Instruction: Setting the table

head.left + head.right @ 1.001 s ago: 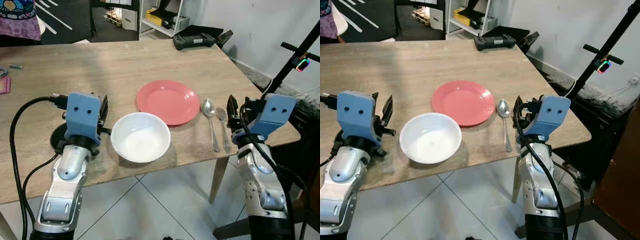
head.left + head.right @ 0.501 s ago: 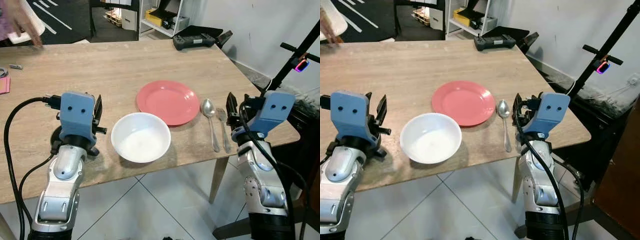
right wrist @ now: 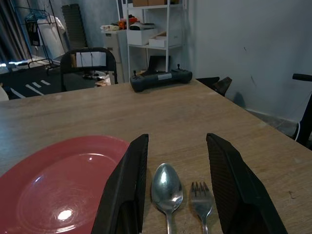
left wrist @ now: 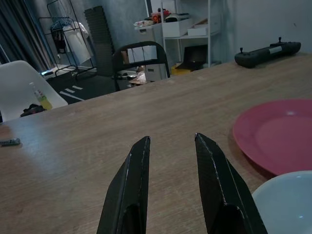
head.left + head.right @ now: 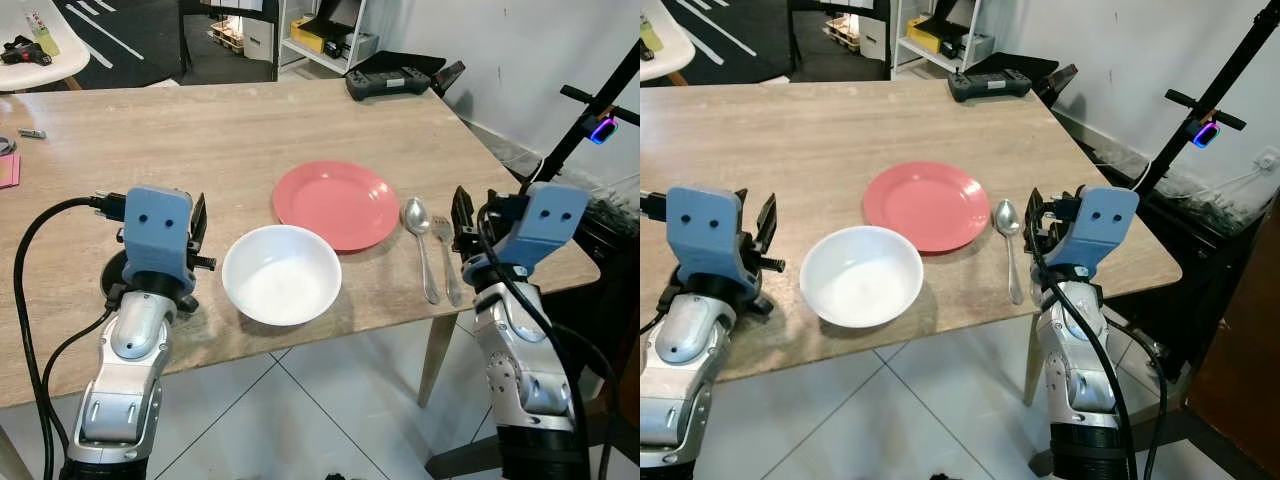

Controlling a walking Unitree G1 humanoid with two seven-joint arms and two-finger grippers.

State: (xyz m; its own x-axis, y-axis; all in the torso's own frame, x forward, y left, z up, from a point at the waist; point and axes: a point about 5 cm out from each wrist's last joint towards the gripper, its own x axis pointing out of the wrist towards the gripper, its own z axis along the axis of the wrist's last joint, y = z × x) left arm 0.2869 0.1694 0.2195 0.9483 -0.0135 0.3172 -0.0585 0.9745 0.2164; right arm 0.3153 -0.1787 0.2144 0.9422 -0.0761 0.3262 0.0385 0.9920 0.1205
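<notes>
Both silver arms rise from below the near edge of the table (image 5: 200,120), forearms upright. The left gripper (image 4: 170,141) sits over the near left part of the tabletop, fingers parted and holding nothing. The right gripper (image 3: 176,141) sits at the near right corner, fingers likewise spread and empty.

A wooden table (image 5: 250,125) carries a white bowl (image 5: 281,273) near its front edge. A red plate (image 5: 336,204) lies just behind it, with a spoon (image 5: 421,240) and fork (image 5: 448,255) toward the right edge. A black controller (image 5: 391,81) sits at the far right corner.
</notes>
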